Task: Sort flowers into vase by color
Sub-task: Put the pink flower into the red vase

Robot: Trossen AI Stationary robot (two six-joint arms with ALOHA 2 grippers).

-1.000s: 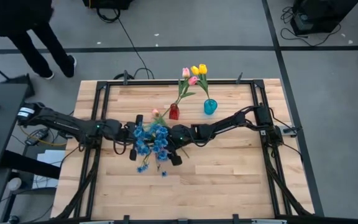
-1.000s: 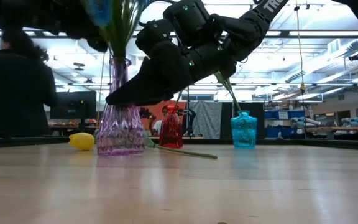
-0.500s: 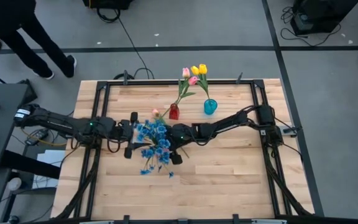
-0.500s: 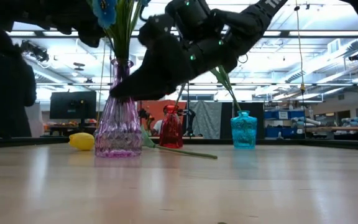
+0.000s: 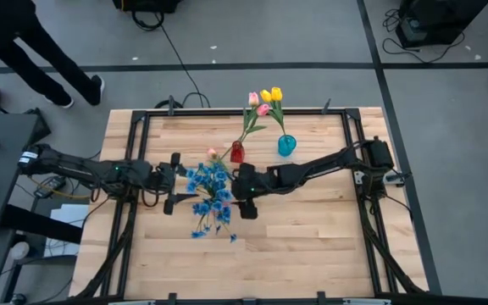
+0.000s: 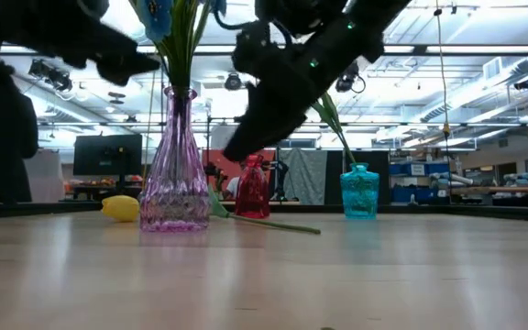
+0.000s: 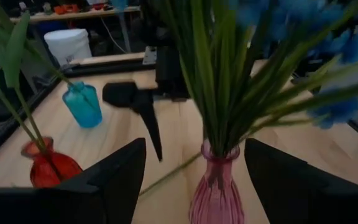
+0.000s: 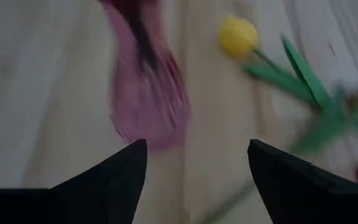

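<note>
Beside purple vase (image 6: 174, 174), low and right wrist views show yellow tulip (image 6: 121, 208) lying; both grippers' fingers wide, empty.

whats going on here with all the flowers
A two-armed robot is sorting fake flowers into vases by colour. The blue sprigs stand in the purple vase. The left hand is open beside them and holds nothing; the right hand is open on the other side. Pink tulips are in the red vase, yellow tulips in the blue vase. One yellow tulip lies on the table.
</note>
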